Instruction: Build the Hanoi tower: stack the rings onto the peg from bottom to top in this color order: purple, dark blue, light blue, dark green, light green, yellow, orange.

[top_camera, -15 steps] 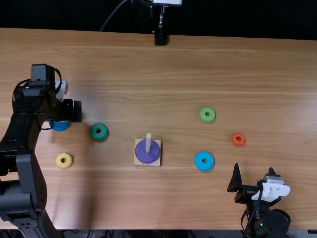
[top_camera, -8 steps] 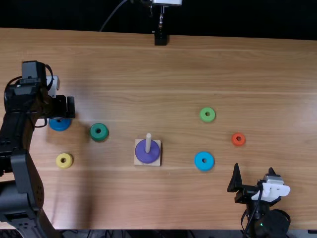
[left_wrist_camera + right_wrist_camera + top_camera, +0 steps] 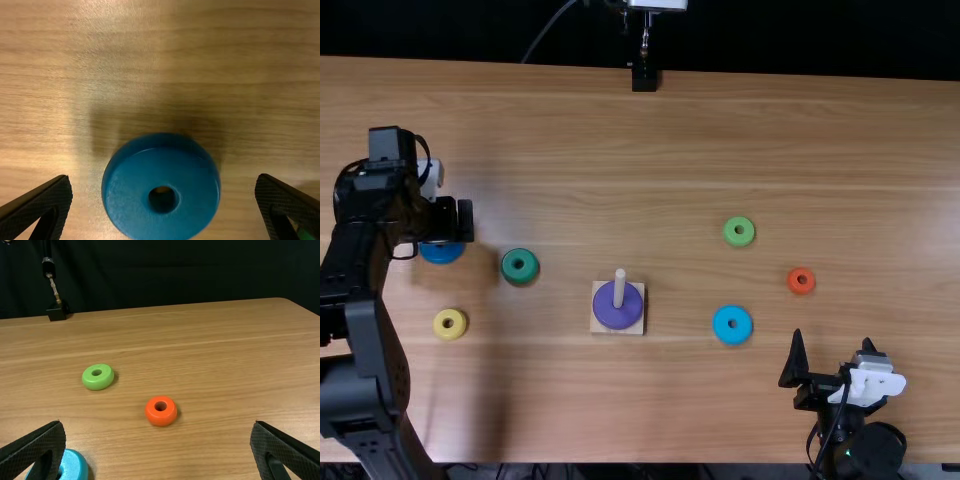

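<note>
Dark blue, the next ring (image 3: 161, 175) by the colour order, lies flat on the tabletop (image 3: 670, 410), and the left wrist view sets it between the finger lines of the left claw (image 3: 164, 182), roughly midway, with bare wood showing either side. That claw stands wide and holds nothing. The relation to settle is height: the pictures do not make plain how far above the ring the tips hang, so the coming move looks like a straight lowering with little sideways correction, then a squeeze. Being round, the ring has no long axis to match. The left arm (image 3: 370, 330) is plainly the nearer one. Just beside the ring, toward the peg (image 3: 619, 282), lies the dark green ring (image 3: 520, 274); a wide finger could nudge it on the way down. The purple ring (image 3: 617, 312) already sits around the peg on its wooden base (image 3: 639, 328), well to the right of the dark blue one. The right claw (image 3: 157, 425), also wide and empty, is well apart, on the far side of the peg.
</note>
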{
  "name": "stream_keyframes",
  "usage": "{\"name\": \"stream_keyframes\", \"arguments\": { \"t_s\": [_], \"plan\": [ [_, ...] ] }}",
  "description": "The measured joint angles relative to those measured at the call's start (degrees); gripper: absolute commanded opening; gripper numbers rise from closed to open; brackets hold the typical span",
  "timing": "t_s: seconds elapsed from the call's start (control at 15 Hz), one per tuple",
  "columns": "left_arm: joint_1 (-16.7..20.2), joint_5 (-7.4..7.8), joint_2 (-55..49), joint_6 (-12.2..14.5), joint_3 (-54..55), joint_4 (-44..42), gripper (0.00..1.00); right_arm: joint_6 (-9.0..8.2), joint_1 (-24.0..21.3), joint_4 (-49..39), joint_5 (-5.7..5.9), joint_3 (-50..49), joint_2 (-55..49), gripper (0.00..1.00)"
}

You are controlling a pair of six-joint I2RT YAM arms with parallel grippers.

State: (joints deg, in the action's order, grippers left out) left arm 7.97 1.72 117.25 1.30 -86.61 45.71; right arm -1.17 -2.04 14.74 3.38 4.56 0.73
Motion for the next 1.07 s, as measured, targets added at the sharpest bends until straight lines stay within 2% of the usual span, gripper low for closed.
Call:
{"name": "stream_keyframes", "arguments": {
  "t_s": [1.07],
  "plan": [
    [0.0, -0.02, 2.6, 0.0, 0.0, 0.7, 1.0, 0.0, 0.0, 0.0, 0.0, 0.0, 0.0, 1.0]
  ]
}}
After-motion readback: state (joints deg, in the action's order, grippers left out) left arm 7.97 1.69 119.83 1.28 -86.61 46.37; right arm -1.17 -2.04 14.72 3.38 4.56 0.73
